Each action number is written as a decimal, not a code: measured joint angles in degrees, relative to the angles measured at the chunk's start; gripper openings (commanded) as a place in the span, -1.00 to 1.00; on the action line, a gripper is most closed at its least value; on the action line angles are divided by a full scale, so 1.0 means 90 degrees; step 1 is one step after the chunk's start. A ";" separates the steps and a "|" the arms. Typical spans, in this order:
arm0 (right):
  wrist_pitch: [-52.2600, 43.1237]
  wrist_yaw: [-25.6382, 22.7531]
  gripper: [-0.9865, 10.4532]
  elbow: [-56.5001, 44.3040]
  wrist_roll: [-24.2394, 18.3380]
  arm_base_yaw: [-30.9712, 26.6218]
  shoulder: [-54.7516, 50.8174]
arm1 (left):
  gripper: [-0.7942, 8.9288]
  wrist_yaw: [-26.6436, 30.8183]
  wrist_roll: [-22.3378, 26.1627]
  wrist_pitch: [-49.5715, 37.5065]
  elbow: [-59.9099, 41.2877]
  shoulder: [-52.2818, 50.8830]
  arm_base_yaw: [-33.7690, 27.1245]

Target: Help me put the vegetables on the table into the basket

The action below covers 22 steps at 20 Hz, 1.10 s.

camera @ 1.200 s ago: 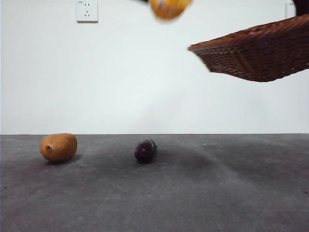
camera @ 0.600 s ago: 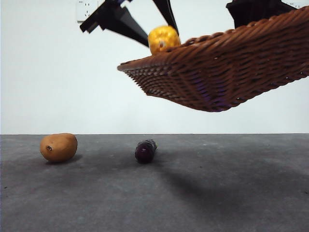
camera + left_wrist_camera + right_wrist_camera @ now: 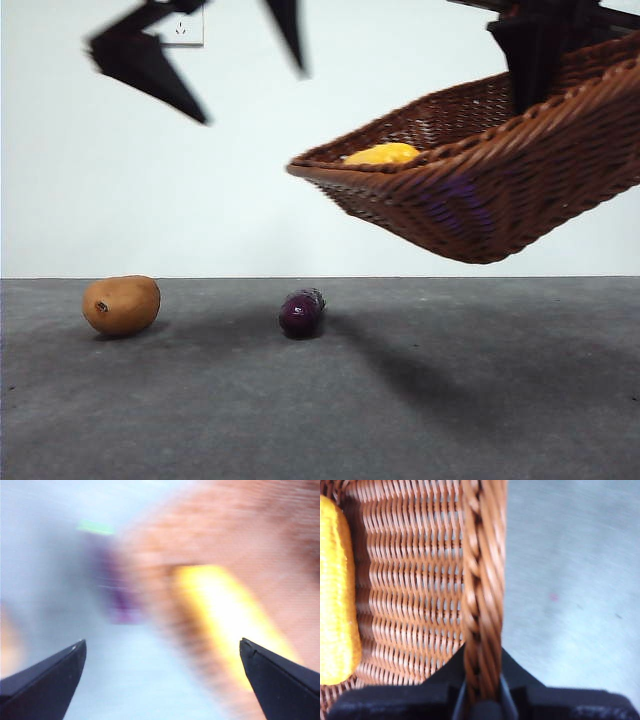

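The woven basket (image 3: pixel 480 190) hangs tilted in the air at the right, my right gripper (image 3: pixel 481 700) shut on its rim (image 3: pixel 482 580). The yellow corn cob (image 3: pixel 382 154) lies inside it, also seen as corn (image 3: pixel 337 595) against the weave in the right wrist view. My left gripper (image 3: pixel 215 60) is open and empty, high at the upper left, away from the basket. Its wrist view is blurred, showing corn (image 3: pixel 225 615) and basket weave beyond the spread jaws. The potato (image 3: pixel 121 304) and the eggplant (image 3: pixel 301 312) rest on the table (image 3: pixel 320 400).
A white wall with a power socket (image 3: pixel 185 30) stands behind the table. The basket throws a shadow on the table to the right of the eggplant.
The corn has left the left gripper and now lies in the basket. The left gripper has opened wider and swung left. The basket has moved lower and tilted more.
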<state>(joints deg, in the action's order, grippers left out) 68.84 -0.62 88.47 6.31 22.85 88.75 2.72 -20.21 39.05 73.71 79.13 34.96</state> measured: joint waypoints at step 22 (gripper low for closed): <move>0.0396 -0.0027 -0.86 0.0000 0.0041 -0.0250 0.0000 | -0.37 -0.0233 0.1083 -0.0634 -0.0002 0.3016 -0.2312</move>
<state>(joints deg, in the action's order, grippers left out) 72.40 -0.86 88.47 6.68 20.60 88.75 0.62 -10.46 33.34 73.69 106.28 14.15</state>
